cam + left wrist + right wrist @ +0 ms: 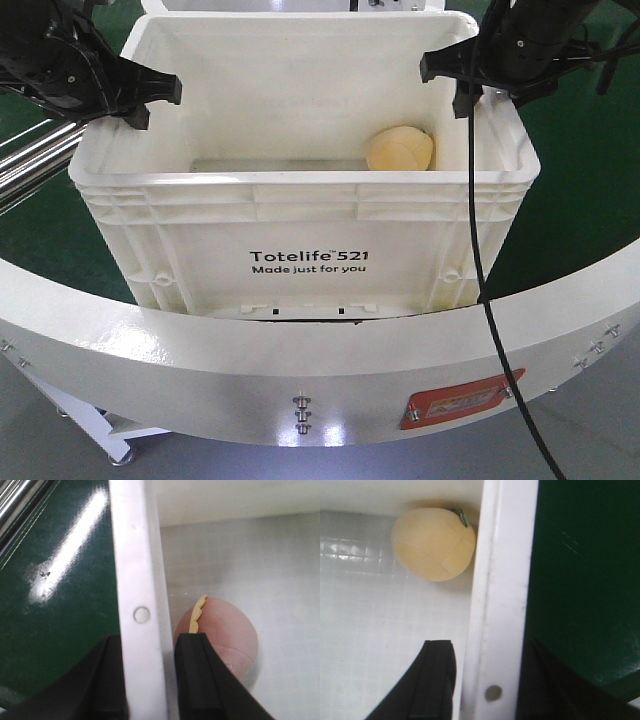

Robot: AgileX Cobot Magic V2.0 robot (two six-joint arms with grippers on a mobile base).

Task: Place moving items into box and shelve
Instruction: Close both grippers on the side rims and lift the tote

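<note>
The box (300,215) is a white tote printed "Totelife 521", standing on a dark green surface. One moving item, pale yellow and peach-like (400,150) (432,545), lies in its far right corner. The other, dull brownish-pink (225,635) with a small yellow strip on it, lies against the left wall and is hidden in the front view. My left gripper (158,103) (150,637) straddles the left rim (132,555), one finger outside and one inside, pressed to it. My right gripper (448,85) (487,645) straddles the right rim (505,555) the same way.
The green surface (590,180) runs either side of the box. A white curved border (300,370) with a red label (450,408) crosses in front. Shiny metal rails (30,150) lie at the left. A black cable (480,270) hangs from the right arm past the box's right front corner.
</note>
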